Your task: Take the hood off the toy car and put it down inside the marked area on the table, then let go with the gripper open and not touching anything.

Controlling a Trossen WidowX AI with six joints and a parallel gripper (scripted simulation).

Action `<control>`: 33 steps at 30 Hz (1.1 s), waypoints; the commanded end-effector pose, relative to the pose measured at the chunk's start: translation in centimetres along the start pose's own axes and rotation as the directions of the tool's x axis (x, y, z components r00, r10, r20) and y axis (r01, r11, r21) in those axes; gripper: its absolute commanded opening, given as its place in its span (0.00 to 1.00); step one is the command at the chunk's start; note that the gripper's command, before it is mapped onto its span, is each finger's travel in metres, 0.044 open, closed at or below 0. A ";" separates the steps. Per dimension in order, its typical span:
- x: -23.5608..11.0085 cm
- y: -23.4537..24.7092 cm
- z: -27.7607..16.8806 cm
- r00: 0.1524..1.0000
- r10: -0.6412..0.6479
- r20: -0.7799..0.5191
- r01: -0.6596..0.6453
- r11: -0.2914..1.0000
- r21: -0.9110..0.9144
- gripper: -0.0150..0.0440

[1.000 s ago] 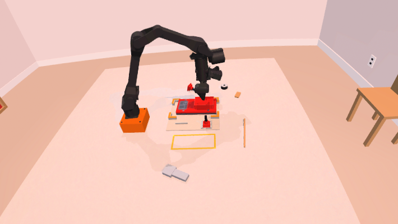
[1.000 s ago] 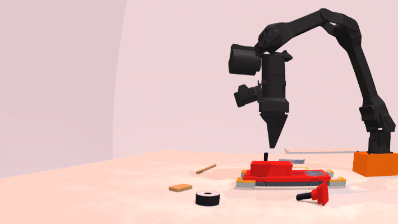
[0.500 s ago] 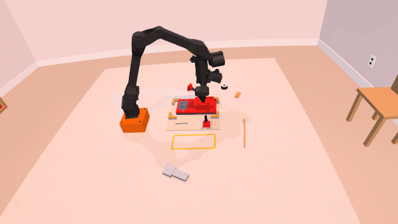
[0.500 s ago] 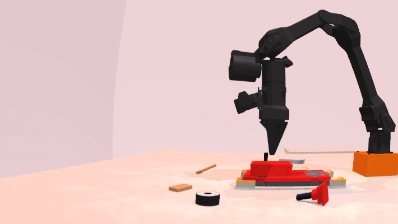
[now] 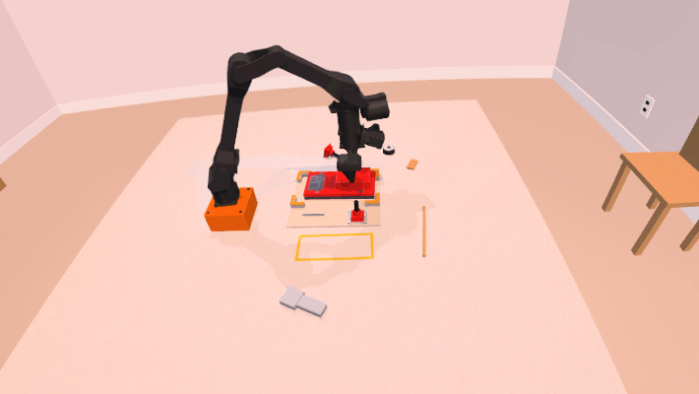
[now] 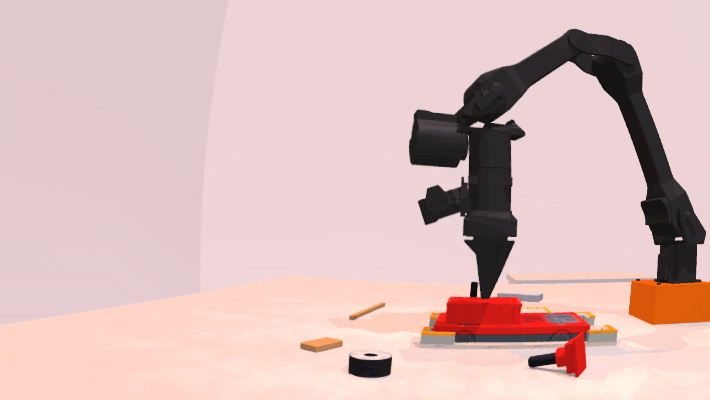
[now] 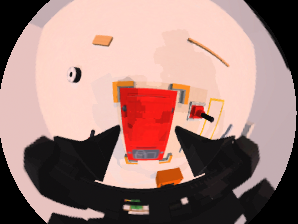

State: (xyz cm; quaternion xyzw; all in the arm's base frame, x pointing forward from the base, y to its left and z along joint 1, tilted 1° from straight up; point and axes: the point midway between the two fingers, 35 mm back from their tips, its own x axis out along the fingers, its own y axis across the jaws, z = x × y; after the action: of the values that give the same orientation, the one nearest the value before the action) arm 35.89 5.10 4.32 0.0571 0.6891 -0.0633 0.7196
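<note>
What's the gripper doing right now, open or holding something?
Gripper: open, holding nothing, tips down at the red hood on the toy car.

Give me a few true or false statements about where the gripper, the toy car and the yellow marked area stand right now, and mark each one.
1. The gripper is open and holds nothing. True.
2. The red hood lies inside the yellow marked area. False: it is on the toy car, and nothing lies inside the yellow outline.
3. The gripper points straight down over the car. True.
4. The black wheel is mounted on the car. False: it lies loose on the table, apart from the car.
5. The arm's orange base stands inside the marked area. False: it stands off to one side of it.
</note>
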 end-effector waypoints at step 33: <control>1.9 -0.1 -0.1 1.000 -0.004 -0.002 0.004 1.000 0.003 1.00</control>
State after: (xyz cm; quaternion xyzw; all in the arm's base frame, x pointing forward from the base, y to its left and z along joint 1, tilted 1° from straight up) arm 35.85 5.07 2.63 0.0579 0.6900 -0.0645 0.7186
